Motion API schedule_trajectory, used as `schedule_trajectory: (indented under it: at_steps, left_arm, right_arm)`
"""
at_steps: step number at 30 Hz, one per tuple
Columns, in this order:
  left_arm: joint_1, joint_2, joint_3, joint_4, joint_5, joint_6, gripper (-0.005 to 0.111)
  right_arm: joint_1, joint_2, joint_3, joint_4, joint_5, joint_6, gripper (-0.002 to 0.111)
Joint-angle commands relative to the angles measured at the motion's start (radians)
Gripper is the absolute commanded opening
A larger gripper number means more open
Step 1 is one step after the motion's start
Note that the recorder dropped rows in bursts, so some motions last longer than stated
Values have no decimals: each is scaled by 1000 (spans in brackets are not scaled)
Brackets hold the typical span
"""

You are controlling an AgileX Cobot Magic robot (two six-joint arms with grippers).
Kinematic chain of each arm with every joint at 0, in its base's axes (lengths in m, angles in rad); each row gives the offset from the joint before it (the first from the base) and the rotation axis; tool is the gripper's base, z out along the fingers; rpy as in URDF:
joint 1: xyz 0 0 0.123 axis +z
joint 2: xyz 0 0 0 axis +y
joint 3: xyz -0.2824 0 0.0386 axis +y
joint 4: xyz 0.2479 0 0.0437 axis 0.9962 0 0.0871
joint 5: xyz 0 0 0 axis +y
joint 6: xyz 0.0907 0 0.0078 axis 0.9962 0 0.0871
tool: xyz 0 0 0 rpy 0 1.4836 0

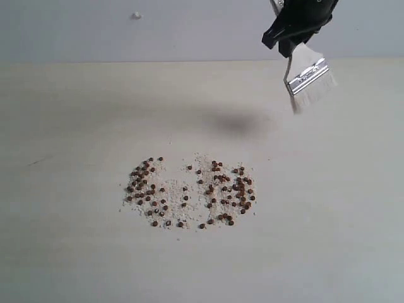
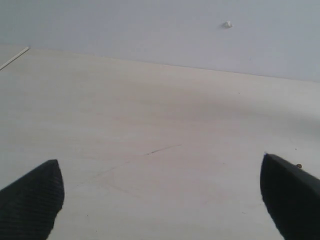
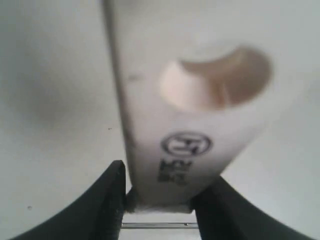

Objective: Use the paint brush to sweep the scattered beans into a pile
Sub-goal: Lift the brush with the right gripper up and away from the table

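The beans (image 1: 189,192) lie scattered on the pale table in a loose patch, reddish-brown grains mixed with whitish crumbs. The paint brush (image 1: 307,74) hangs in the air at the upper right, bristles pointing down and right, well above and right of the beans. My right gripper (image 1: 295,28) is shut on its wooden handle (image 3: 185,120), which fills the right wrist view between the black fingers (image 3: 107,200). My left gripper (image 2: 162,200) is open over bare table, holding nothing; it is out of the exterior view.
A soft shadow (image 1: 237,123) of the brush falls on the table above the beans. The grey back wall (image 1: 158,28) meets the table's far edge. A single small white speck (image 1: 136,15) sits on the wall.
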Motion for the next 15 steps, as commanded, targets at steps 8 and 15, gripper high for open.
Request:
schedule_trajectory:
  at_steps: [8, 15]
  left_arm:
    - [2, -7, 2, -5, -3, 4, 104]
    - [2, -7, 2, -5, -3, 4, 104]
  right_arm:
    - [-4, -217, 75, -51, -114, 282, 0]
    - [-4, -550, 470, 6, -273, 274, 0]
